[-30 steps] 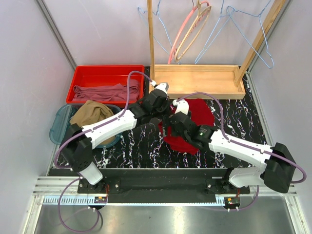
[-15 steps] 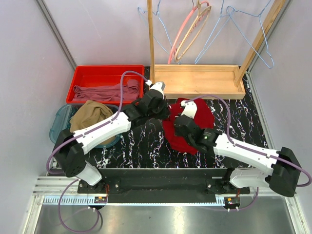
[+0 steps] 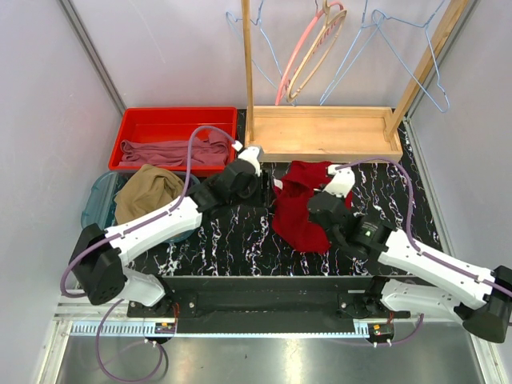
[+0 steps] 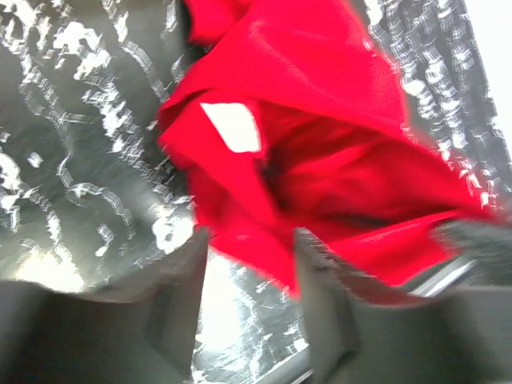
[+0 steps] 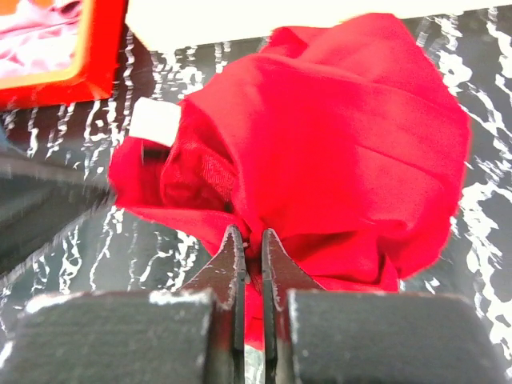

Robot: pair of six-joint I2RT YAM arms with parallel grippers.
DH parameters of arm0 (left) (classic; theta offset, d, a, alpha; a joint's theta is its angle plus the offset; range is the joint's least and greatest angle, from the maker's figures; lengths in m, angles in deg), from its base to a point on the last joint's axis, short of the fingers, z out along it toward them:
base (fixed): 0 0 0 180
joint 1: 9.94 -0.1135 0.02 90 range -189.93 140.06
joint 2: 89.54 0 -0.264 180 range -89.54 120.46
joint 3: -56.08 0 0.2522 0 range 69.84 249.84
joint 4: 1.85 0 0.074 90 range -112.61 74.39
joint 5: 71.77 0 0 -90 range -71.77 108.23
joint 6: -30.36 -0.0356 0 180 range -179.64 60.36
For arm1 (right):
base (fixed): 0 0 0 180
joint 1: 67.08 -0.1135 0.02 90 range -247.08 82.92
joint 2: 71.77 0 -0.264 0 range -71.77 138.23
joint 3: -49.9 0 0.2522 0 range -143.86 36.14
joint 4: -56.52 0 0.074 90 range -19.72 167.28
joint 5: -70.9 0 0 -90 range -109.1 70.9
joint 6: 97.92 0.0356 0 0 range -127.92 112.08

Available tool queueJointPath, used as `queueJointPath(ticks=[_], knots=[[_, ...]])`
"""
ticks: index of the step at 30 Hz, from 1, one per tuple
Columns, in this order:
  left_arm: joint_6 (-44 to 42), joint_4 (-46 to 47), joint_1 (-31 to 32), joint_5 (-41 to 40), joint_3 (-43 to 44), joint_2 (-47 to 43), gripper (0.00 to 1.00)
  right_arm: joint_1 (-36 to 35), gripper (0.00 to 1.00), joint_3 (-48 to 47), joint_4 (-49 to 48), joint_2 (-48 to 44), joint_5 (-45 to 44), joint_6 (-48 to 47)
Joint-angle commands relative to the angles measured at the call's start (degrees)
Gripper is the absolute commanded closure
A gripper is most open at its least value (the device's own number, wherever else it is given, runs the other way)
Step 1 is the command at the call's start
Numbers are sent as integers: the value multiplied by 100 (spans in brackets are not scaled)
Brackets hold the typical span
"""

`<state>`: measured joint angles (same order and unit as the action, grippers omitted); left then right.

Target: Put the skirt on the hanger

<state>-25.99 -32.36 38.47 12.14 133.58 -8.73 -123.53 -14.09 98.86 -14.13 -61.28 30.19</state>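
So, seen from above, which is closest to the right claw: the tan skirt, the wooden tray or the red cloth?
1. red cloth: pinched in the right gripper itself.
2. wooden tray: behind it, at the back.
3. tan skirt: far left, in the blue tub.

Enclosure: pale lilac-grey walls [image 3: 48, 96] at left, rear and right, evenly lit, with an aluminium strip [image 3: 90, 56] down the left rear corner. Tabletop [image 3: 232, 240] in black marble pattern with white veining; at its far edge a shallow pale wooden frame [image 3: 320, 132] bearing two wooden posts [image 3: 247, 64], one vertical, one leaning. Near edge: black mounting bar [image 3: 272, 290], ribbed aluminium rail [image 3: 264, 314], brushed steel sheet [image 3: 280, 356].
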Motion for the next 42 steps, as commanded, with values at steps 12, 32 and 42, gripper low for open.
queueJointPath(ticks=[12, 32, 42], knots=[[-307, 901, -15, -454, -1321, -805, 22, 90, 100, 910, 1537, -763, 243, 1620], [168, 1401, -50, 485, -133, 2017, 44, 99, 100, 1113, 3743, -1265, -353, 4688], [54, 3169, -50, 1242, -1241, 1806, 53, 99, 100, 1113, 3787, -1563, -414, 4715]])
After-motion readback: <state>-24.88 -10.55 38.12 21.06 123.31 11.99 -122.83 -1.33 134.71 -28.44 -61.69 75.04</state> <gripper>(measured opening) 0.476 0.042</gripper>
